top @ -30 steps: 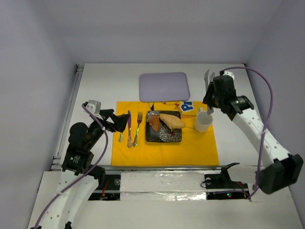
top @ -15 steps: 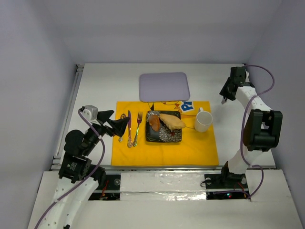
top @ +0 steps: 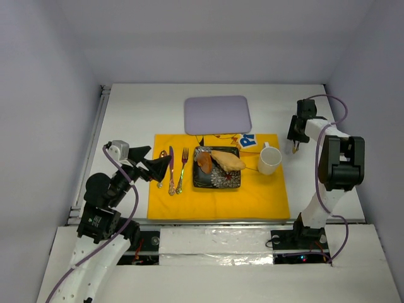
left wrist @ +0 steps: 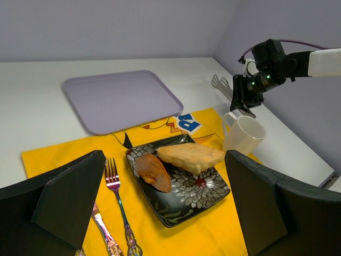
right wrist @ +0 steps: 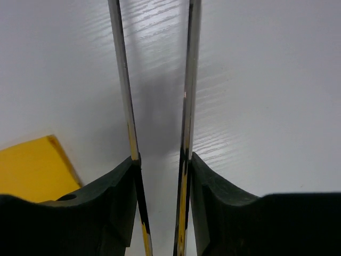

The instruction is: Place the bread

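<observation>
The bread [top: 228, 159] [left wrist: 191, 157], a pale loaf, lies on a black flowered plate [top: 218, 180] [left wrist: 184, 205] beside a browner piece [top: 205, 162] [left wrist: 153, 172]. My left gripper [top: 154, 163] [left wrist: 165, 178] is open, high over the mat left of the plate, with nothing between its fingers [left wrist: 69, 197]. My right gripper [top: 295, 136] [right wrist: 162, 165] is at the table's right, behind the mug, and points down at the white surface. It is shut on metal tongs [right wrist: 125, 96] [left wrist: 221, 85], whose two blades run out between its pads.
A yellow placemat [top: 252, 196] holds the plate, a white mug [top: 269, 160] [left wrist: 245, 133], a fork [top: 182, 167] [left wrist: 114, 186] and a knife [top: 171, 169]. A lilac tray [top: 217, 114] [left wrist: 120, 98] lies behind the mat. Grey walls close in both sides.
My right arm has folded up and carried the tongs from behind the mug out to the right, then down toward the table. The left gripper has drawn slightly back.
</observation>
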Robot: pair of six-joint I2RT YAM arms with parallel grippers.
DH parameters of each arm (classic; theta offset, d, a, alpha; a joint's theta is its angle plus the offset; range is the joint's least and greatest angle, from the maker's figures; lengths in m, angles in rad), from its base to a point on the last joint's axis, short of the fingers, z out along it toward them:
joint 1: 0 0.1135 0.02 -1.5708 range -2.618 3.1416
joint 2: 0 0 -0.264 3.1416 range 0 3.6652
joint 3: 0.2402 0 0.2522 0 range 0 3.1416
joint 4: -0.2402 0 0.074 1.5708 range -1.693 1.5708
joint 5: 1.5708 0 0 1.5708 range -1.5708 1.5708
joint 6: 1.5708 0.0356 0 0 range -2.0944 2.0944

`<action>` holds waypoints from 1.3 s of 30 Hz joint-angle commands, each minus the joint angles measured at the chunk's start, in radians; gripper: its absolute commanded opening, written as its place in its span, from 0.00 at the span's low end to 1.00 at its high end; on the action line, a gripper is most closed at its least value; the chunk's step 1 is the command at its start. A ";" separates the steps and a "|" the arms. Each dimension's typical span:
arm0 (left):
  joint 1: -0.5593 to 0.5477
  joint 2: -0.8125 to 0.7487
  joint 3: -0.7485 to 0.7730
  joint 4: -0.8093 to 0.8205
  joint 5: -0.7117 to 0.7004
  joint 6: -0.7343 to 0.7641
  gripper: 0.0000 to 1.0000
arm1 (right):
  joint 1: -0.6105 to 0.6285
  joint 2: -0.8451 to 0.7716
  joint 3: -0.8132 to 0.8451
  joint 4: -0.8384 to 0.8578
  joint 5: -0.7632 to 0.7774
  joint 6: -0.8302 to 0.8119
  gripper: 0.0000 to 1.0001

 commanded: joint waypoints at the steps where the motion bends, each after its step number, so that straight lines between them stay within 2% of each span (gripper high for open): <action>1: -0.006 -0.015 0.039 0.031 -0.014 -0.001 0.96 | -0.003 -0.009 -0.002 0.053 0.075 -0.055 0.47; 2: -0.006 -0.016 0.039 0.029 -0.015 0.001 0.96 | -0.003 0.000 -0.001 0.053 0.086 -0.055 0.54; 5: -0.006 -0.009 0.040 0.029 -0.017 -0.001 0.96 | -0.003 0.014 0.001 0.053 0.106 -0.056 0.65; 10: -0.006 -0.007 0.043 0.031 -0.029 0.002 0.96 | -0.003 0.038 0.053 0.041 0.107 -0.048 0.71; 14: -0.006 0.005 0.043 0.008 -0.038 0.002 0.96 | -0.003 0.037 0.091 0.030 0.110 -0.029 0.84; 19: -0.006 0.014 0.045 0.000 -0.052 -0.001 0.96 | -0.003 -0.050 0.101 0.087 0.084 0.050 0.93; 22: -0.006 0.017 0.042 0.006 -0.066 -0.009 0.98 | -0.003 -0.200 0.078 0.167 0.061 0.161 0.93; 23: -0.006 0.022 0.040 0.006 -0.079 -0.018 0.99 | -0.003 -0.301 0.050 0.215 0.031 0.236 0.93; 24: -0.006 0.022 0.040 0.006 -0.080 -0.022 0.99 | -0.003 -0.354 0.036 0.234 0.031 0.275 0.98; 26: -0.006 0.029 0.040 0.009 -0.095 -0.033 0.99 | -0.003 -0.458 0.001 0.298 -0.096 0.344 1.00; 30: -0.006 0.039 0.042 0.014 -0.101 -0.041 0.99 | -0.003 -0.775 -0.138 0.443 -0.270 0.534 1.00; 31: -0.006 0.036 0.037 0.018 -0.106 -0.042 0.99 | -0.003 -0.820 -0.198 0.466 -0.323 0.556 1.00; 34: -0.006 0.036 0.027 0.022 -0.104 -0.045 0.99 | -0.003 -0.975 -0.295 0.477 -0.356 0.608 1.00; 39: -0.006 0.065 0.025 0.046 -0.122 -0.059 0.99 | -0.003 -1.109 -0.393 0.434 -0.328 0.575 1.00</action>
